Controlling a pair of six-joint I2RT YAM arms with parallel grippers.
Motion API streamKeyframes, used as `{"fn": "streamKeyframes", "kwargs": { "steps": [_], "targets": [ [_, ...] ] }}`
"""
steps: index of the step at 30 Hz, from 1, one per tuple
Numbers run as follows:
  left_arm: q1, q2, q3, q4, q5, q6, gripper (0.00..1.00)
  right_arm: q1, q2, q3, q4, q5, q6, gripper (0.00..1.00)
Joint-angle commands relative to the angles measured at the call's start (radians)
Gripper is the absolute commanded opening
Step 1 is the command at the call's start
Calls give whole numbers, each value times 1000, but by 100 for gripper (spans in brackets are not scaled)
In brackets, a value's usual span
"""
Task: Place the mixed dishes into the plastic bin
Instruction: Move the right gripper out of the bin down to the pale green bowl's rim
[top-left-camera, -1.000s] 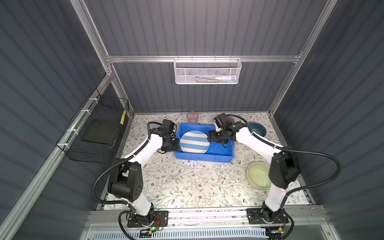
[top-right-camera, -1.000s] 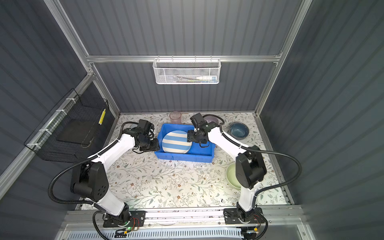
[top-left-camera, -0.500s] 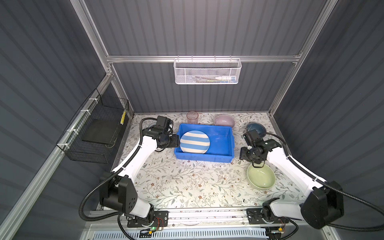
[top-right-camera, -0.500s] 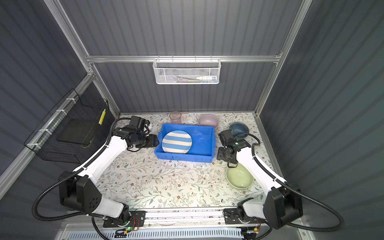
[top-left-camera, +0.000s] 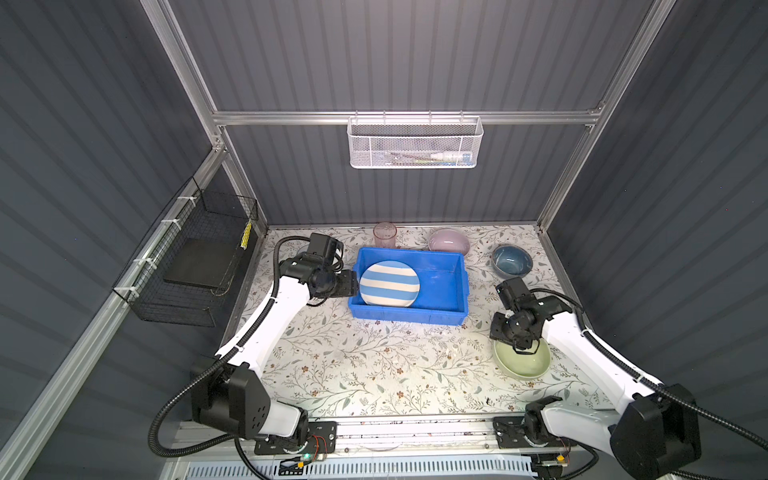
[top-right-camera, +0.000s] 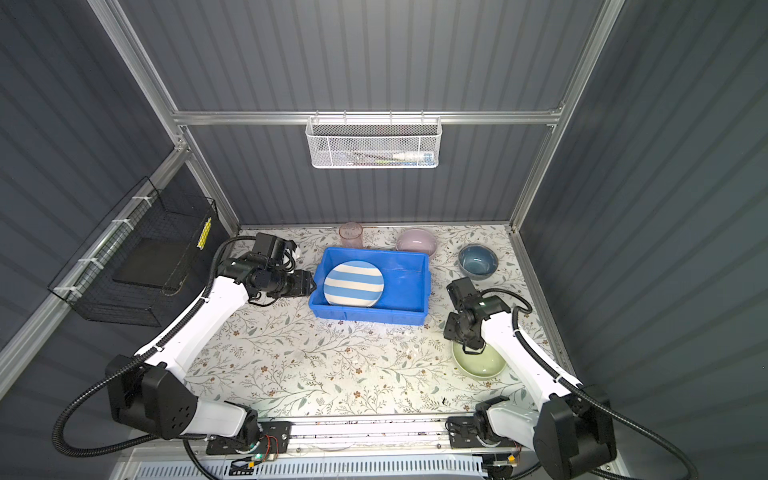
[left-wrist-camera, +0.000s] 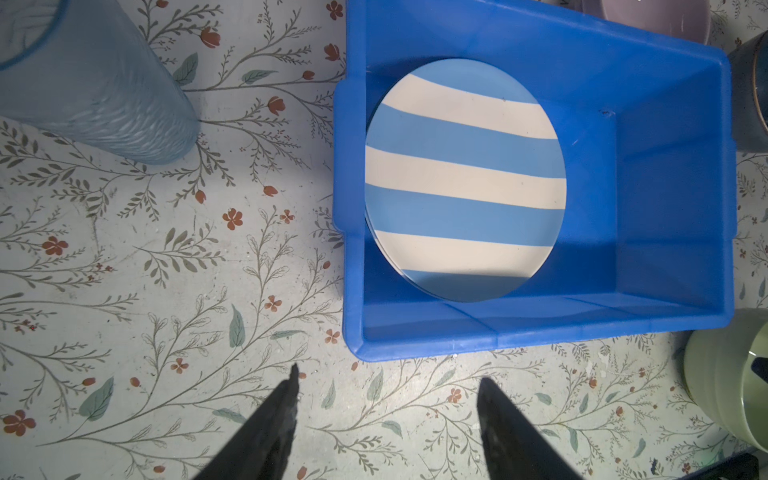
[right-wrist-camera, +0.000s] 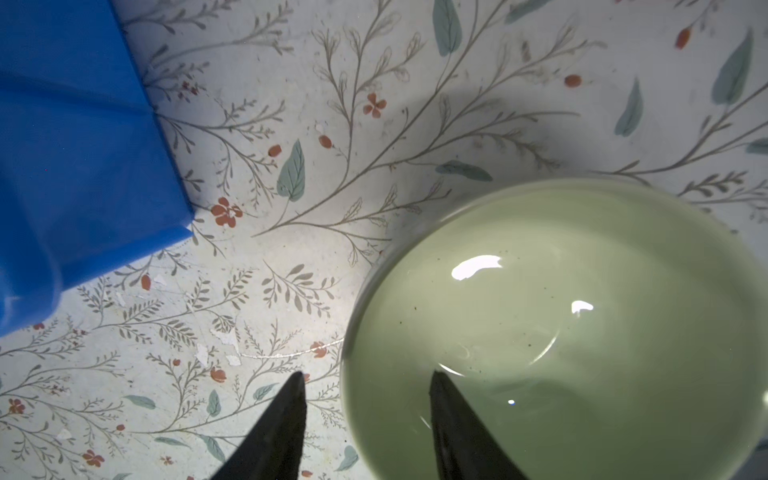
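The plastic bin (top-left-camera: 407, 319) (top-right-camera: 365, 318) stands at mid-back with a blue-white striped plate (top-left-camera: 390, 284) (left-wrist-camera: 465, 178) leaning in its left half. My left gripper (top-left-camera: 351, 284) (left-wrist-camera: 386, 374) is open and empty, just outside the bin's left wall. My right gripper (top-left-camera: 519, 347) (right-wrist-camera: 365, 374) is open astride the left rim of the pale green bowl (top-left-camera: 523, 363) (right-wrist-camera: 561, 332), one finger inside and one outside. A lilac bowl (top-left-camera: 449, 242), a dark blue bowl (top-left-camera: 512, 259) and a pink tumbler (top-left-camera: 385, 235) stand behind the bin. A blue tumbler (left-wrist-camera: 91, 83) shows in the left wrist view.
A white mesh basket (top-left-camera: 414, 143) hangs on the back wall and a black wire basket (top-left-camera: 195, 266) on the left wall. The floral mat (top-left-camera: 374, 365) covers the table up to the front rail.
My right arm swung from the bin to the pale green bowl at the front right, and its jaws narrowed. My left gripper rose beside the bin's left wall and opened.
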Motion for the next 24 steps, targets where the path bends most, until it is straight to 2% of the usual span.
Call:
{"fn": "streamKeyframes", "kwargs": {
  "steps": [1, 9, 14, 22, 24],
  "targets": [
    [0, -26, -21, -29, -6, 25, 70, -3, 13, -22, 38, -62, 17, 49],
    [2, -40, -26, -39, -14, 26, 70, -3, 109, -31, 104, -80, -8, 40],
    [1, -69, -31, -52, -30, 27, 70, -1, 140, -28, 149, -80, -23, 27],
    [0, -85, -39, -62, -38, 26, 69, 2, 199, 32, 177, -86, -88, 12],
    [0, -89, -41, -61, -38, 25, 69, 2, 212, 48, 190, -88, -115, 12]
  ]
}}
